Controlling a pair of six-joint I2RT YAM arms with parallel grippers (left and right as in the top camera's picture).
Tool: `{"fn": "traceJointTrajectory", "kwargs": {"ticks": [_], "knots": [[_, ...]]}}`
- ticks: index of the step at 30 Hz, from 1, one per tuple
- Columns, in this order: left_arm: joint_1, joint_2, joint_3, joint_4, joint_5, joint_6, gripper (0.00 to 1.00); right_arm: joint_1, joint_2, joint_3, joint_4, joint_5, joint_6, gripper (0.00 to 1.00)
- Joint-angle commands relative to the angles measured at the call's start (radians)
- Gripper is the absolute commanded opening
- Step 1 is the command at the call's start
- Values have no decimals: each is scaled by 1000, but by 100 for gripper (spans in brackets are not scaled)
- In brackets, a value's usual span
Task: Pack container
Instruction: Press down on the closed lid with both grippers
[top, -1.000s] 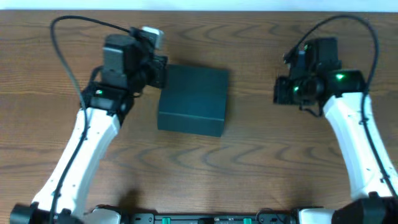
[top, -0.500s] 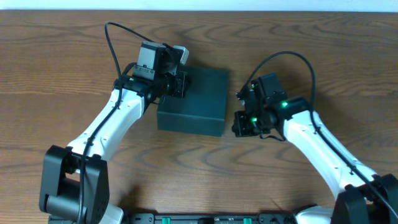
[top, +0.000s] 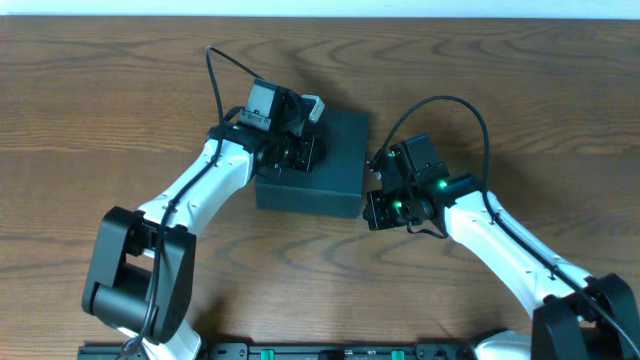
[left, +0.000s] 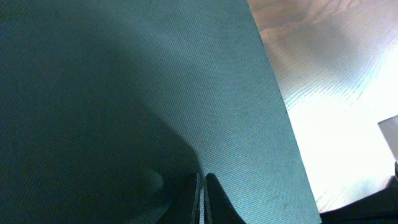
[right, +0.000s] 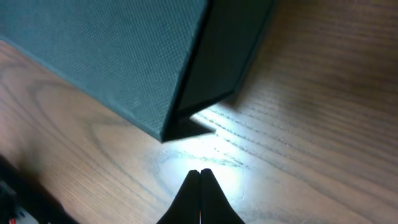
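- The container (top: 340, 160) is seen near the middle of the wooden table (top: 120, 110), lying flat with its lid shut.
- Its top is shown in the left wrist view as a dark teal surface (left: 124, 93) with a fine woven texture; the side walls look darker, almost black (right: 233, 50).
- The left gripper (top: 303, 152) is held over the container's lid, toward the container's left-rear part.
- Its fingers are pressed together, with nothing between them (left: 202, 186); the tips are pointed at the lid, and whether the lid is touched cannot be told.
- The right gripper (top: 378, 205) is placed just beside the container's front-right corner, low over the table.
- Its fingers are likewise brought together on nothing (right: 200, 180); the container's corner (right: 168, 134) is seen just ahead of the tips, apart from them.
- A small green light (top: 437, 184) is lit on the right arm, to the right of the container.
- A black cable (top: 215, 70) is looped above the left arm, behind and left of the container.
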Motion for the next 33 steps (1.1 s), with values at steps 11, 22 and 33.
{"fn": "traceJointTrajectory", "kwargs": {"ticks": [11, 22, 33], "knots": [[-16, 95, -14, -90, -42, 53, 6, 246, 17, -10, 116, 277, 248, 2], [-15, 99, -14, -77, -55, 52, 6, 458, 89, -56, 265, 609, 508, 2], [-15, 99, -14, -90, -55, 52, 6, 475, 211, -58, 384, 807, 677, 2]]}}
